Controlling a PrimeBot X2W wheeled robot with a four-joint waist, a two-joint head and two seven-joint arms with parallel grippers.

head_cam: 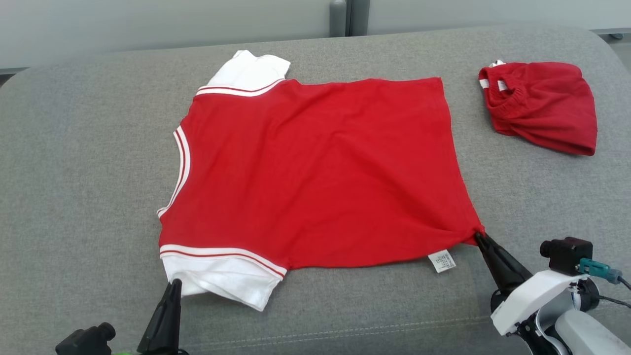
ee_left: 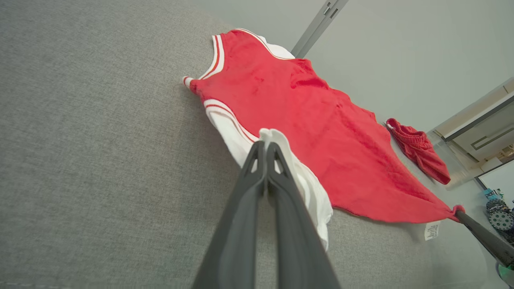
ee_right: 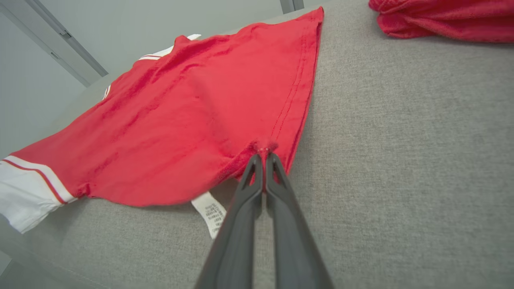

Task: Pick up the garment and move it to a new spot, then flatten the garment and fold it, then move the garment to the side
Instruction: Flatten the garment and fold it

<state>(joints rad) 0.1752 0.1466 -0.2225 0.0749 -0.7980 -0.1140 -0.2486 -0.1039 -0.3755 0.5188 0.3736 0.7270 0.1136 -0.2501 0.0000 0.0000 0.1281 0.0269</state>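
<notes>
A red T-shirt, the garment (head_cam: 315, 172), lies spread flat on the grey cushion (head_cam: 74, 172), neck to the left, white sleeves at the far and near left. My left gripper (head_cam: 174, 282) is at the near white sleeve (head_cam: 222, 278). In the left wrist view its fingers (ee_left: 265, 143) are shut, with the sleeve's edge (ee_left: 273, 134) bunched at the tips. At the near right hem corner my right gripper (head_cam: 478, 236) is shut on the puckered red cloth. The right wrist view shows that pinch (ee_right: 264, 153). A white care label (head_cam: 442, 260) hangs beside it.
A second red garment (head_cam: 540, 106) lies crumpled at the far right of the cushion. Bare grey fabric lies left of the shirt and along the near edge (head_cam: 345, 325). A pale wall (head_cam: 148, 24) stands behind the cushion.
</notes>
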